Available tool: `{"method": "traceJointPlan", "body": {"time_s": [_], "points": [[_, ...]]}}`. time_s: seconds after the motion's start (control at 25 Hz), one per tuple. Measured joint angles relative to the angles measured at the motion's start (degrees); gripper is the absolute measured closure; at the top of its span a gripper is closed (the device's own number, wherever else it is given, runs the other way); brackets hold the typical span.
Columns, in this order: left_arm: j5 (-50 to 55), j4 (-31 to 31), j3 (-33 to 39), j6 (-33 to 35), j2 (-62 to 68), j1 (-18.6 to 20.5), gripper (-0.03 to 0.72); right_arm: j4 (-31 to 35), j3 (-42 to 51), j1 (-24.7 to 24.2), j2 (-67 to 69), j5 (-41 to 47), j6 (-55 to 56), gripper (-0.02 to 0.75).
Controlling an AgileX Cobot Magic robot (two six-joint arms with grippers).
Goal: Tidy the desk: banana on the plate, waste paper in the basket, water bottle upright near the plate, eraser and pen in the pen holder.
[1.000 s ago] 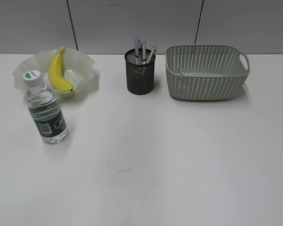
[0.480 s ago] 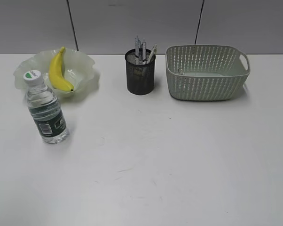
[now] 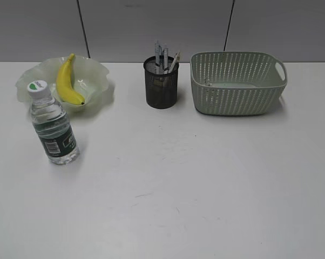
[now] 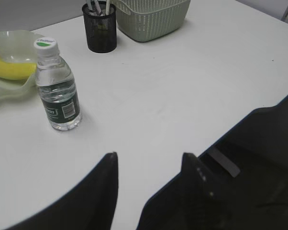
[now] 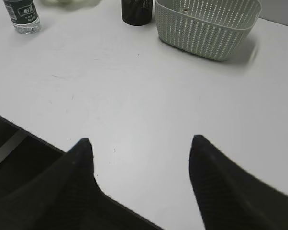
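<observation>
The yellow banana (image 3: 67,84) lies in the pale-green ruffled plate (image 3: 100,78) at the back left of the white desk (image 3: 195,178). In front of the plate the water bottle (image 3: 52,125) stands upright, white cap on top. Several pens (image 3: 163,58) stick out of the black mesh pen holder (image 3: 161,85). The sage-green basket (image 3: 237,83) sits to its right; something small and pale shows inside at its left wall. The eraser and the waste paper are not clearly visible. My left gripper (image 4: 150,156) is open over bare desk, well short of the water bottle (image 4: 58,87). The right gripper (image 5: 141,141) is open too, empty.
Neither arm shows in the exterior view. A grey panelled wall (image 3: 151,27) rises behind the desk. In the wrist views the desk's near edge (image 5: 34,136) drops off to dark space beside the grippers. The front half of the desk is bare white surface.
</observation>
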Motion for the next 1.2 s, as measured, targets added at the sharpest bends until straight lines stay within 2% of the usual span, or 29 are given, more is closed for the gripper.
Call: {"method": "traceJointPlan", "body": {"time_s": [0.24, 0.36, 0.48, 0.8, 0.88, 1.0, 1.08, 1.2], "points": [[-0.72, -3.23, 0.89, 0.31, -0.46, 0.0, 0.37, 0.0, 0.0, 0.0, 0.0, 0.0, 0.0, 0.238], [-0.79, -4.78, 0.89, 0.43, -0.46, 0.0, 0.372, 0.0, 0.0, -1.47, 0.0, 0.0, 0.0, 0.238], [-0.99, -5.18, 0.89, 0.5, -0.46, 0.0, 0.374, 0.0, 0.0, -5.91, 0.0, 0.0, 0.0, 0.238], [-1.12, -5.38, 0.89, 0.5, -0.46, 0.0, 0.374, 0.0, 0.0, -24.11, -0.07, 0.0, 0.0, 0.238], [-1.12, -5.38, 0.89, 0.5, -0.46, 0.0, 0.374, 0.0, 0.0, -26.64, -0.07, 0.0, 0.0, 0.238], [-1.12, -5.38, 0.89, 0.5, -0.46, 0.0, 0.374, 0.0, 0.0, -27.88, -0.07, 0.0, 0.0, 0.238], [-1.12, -5.38, 0.89, 0.5, -0.46, 1.62, 0.374, 0.0, 0.0, -27.88, -0.07, 0.0, 0.0, 0.238], [-1.12, -5.45, 0.89, 0.5, -0.46, 9.26, 0.374, 0.0, 0.0, -27.88, -0.07, 0.0, 0.0, 0.238]]}}
